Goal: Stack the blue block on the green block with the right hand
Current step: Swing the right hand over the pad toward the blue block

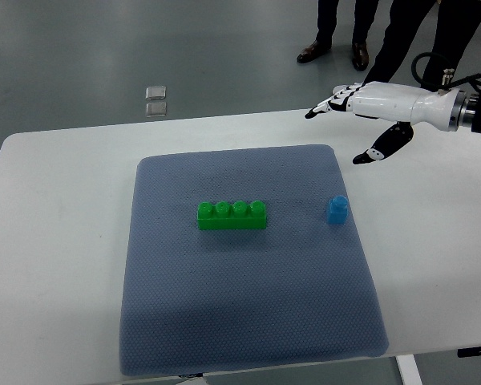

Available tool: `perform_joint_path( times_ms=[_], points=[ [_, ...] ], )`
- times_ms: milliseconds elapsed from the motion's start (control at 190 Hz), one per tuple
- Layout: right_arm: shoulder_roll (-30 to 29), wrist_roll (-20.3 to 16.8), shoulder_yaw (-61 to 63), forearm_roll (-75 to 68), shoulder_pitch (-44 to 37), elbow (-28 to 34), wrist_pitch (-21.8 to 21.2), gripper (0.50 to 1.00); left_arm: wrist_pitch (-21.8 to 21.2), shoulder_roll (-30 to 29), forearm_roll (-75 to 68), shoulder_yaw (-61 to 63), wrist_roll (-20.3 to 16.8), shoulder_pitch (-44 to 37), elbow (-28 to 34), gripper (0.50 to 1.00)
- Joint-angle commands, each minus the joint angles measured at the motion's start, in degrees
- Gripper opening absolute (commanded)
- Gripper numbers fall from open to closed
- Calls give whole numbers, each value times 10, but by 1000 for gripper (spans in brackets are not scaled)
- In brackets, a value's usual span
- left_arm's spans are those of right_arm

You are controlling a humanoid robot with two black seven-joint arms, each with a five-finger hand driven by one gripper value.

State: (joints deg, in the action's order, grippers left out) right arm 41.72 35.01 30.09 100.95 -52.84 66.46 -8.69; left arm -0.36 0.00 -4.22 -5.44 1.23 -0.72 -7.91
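White worktop (56, 241) is carrying a grey-blue mat (248, 321), on which both task pieces are lying. Toward the middle of the mat, the green block (232, 215) is sitting flat with its four studs facing up and nothing resting on them. To its right, near the mat's right edge and well apart from the green piece, the blue block (337, 209) is standing upright on the mat, untouched. Judged from this layout, the task is only beginning: the grasp, the lift, the carry leftward and the seating on the studs are all remaining to be done. Farther right and beyond the mat's far corner, the right hand (361, 120) is hovering above the bare worktop, its arm entering from the right edge. It is holding nothing; its fingers are extended and spread, pointing leftward, with the thumb hanging downward toward the worktop. It is standing clear of the blue block. At the far edge, a person's legs and shoes (333, 51) are showing on the floor. No left hand is appearing in view
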Motion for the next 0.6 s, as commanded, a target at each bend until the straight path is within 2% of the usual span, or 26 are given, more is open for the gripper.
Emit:
perform_joint_path(
  times_ms=[0, 284, 594],
  points=[
    [3, 0, -14, 14, -2, 2, 22, 899, 0, 0, 0, 0, 0, 0, 0, 1000],
    [2, 0, -85, 39, -19, 2, 109, 897, 0, 0, 0, 0, 0, 0, 0, 1000],
    [-2, 0, -125, 31, -46, 9, 121, 895, 0, 0, 0, 0, 0, 0, 0, 1000]
  ],
)
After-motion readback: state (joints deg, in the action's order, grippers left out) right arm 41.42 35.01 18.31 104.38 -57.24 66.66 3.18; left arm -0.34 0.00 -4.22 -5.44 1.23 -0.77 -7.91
